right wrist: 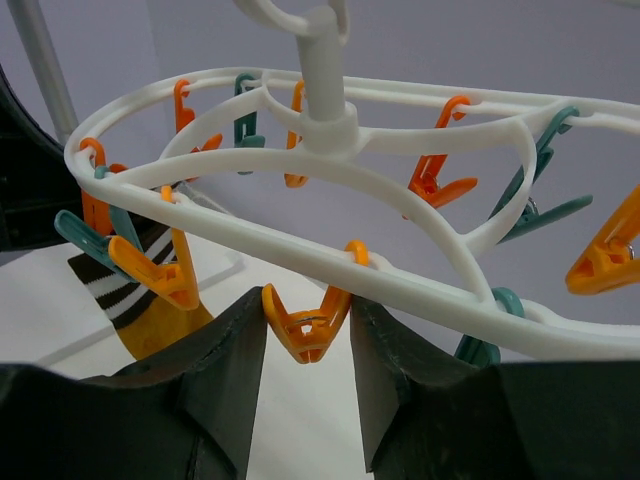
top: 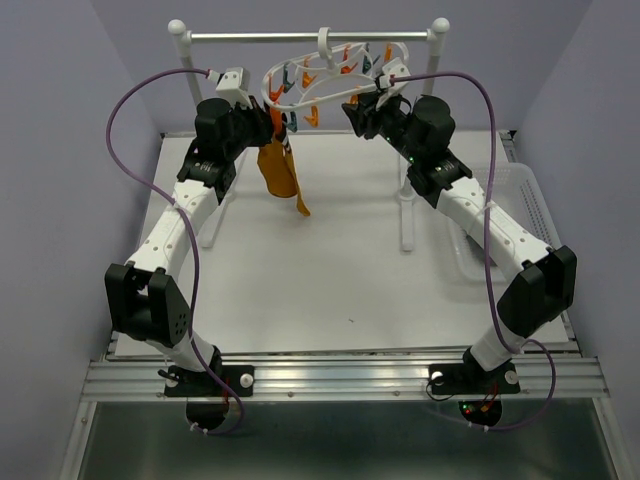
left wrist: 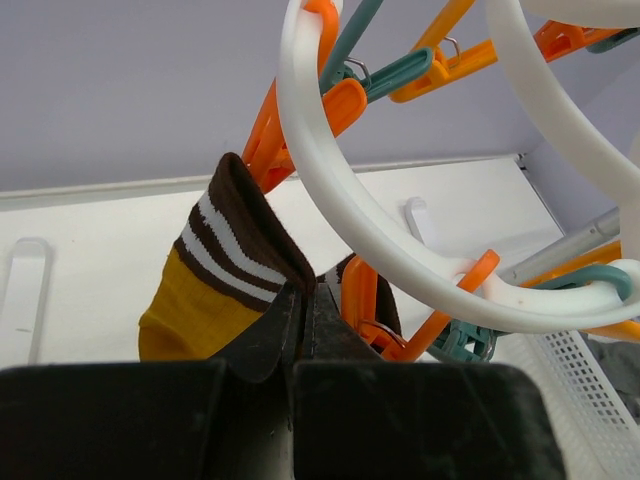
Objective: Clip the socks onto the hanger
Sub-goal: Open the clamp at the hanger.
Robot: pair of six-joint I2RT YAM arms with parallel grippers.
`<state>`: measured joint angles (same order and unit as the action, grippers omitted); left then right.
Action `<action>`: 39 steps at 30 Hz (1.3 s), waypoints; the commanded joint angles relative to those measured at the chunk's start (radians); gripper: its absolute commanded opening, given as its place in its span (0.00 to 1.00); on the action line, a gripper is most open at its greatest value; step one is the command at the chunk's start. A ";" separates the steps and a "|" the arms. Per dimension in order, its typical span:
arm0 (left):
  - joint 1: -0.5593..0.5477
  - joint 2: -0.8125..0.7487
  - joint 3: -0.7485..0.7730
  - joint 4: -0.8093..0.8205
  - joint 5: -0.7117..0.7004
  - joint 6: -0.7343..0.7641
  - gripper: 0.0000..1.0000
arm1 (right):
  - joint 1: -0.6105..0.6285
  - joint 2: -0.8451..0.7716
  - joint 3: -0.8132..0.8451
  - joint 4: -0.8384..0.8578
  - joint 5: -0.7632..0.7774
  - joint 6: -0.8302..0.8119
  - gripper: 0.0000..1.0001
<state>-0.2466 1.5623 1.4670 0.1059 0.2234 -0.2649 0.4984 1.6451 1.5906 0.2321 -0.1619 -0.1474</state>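
hanger: the white hanger (right wrist: pixel 325 125) hangs by its hook from the rail (top: pixel 310 36) above the far edge of the tabletop (top: pixel 330 270), clips dangling all round its frame.
striped sock: the mustard striped sock (left wrist: pixel 195 295) hangs toe-down over the far part of the tabletop, left of its middle and off the surface.
left gripper: the left gripper (left wrist: pixel 303 312) has its fingers pressed together on the cuff (left wrist: pixel 235 225), lifting that edge right up under the frame's left end, just beside the clips there. judged reason: to offer the cuff to a clip mouth.
right gripper: the right gripper (right wrist: pixel 307 300) has its fingers apart, one on each side of an orange clip (right wrist: pixel 305 335) on the near rim. the clip's wings sit at the inner faces of the fingers; whether they are pressing yet cannot be told.
why two arms: one arm likely squeezes a clip open while the other feeds in the fabric.
other socks: not clearly seen; the basket (top: pixel 525 200) sits along the right edge of the tabletop.
risk: the hanger swings freely, so a squeeze may push it away from the cuff.
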 commanded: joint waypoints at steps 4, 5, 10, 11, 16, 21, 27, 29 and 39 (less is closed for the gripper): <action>0.003 -0.050 0.038 0.037 -0.012 0.018 0.00 | -0.003 0.009 0.060 0.026 0.036 0.051 0.38; 0.001 -0.050 0.038 0.035 -0.012 0.016 0.00 | -0.003 0.009 0.060 0.024 0.038 0.058 0.37; 0.001 -0.051 0.038 0.034 -0.012 0.016 0.00 | -0.003 0.016 0.072 0.012 0.061 0.095 0.29; 0.001 -0.053 0.036 0.035 -0.013 0.016 0.00 | -0.003 0.018 0.072 0.010 0.065 0.101 0.27; 0.001 -0.057 0.032 0.029 -0.016 0.027 0.00 | -0.003 0.021 0.075 0.000 0.056 0.137 0.01; 0.003 -0.106 -0.022 0.003 -0.021 0.079 0.00 | -0.003 0.033 0.097 -0.027 0.071 0.183 0.01; 0.003 -0.281 -0.228 -0.005 -0.073 0.092 0.00 | -0.003 0.036 0.124 -0.069 0.059 0.216 0.01; 0.001 -0.359 -0.307 0.006 -0.065 0.073 0.00 | -0.003 0.030 0.120 -0.080 0.055 0.224 0.01; -0.055 -0.531 -0.441 0.035 0.048 0.035 0.00 | -0.003 0.012 0.117 -0.163 0.150 0.362 0.01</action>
<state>-0.2668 1.0668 1.0447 0.0757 0.2005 -0.2279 0.4988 1.6836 1.6619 0.1356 -0.0704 0.1390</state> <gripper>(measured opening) 0.048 0.332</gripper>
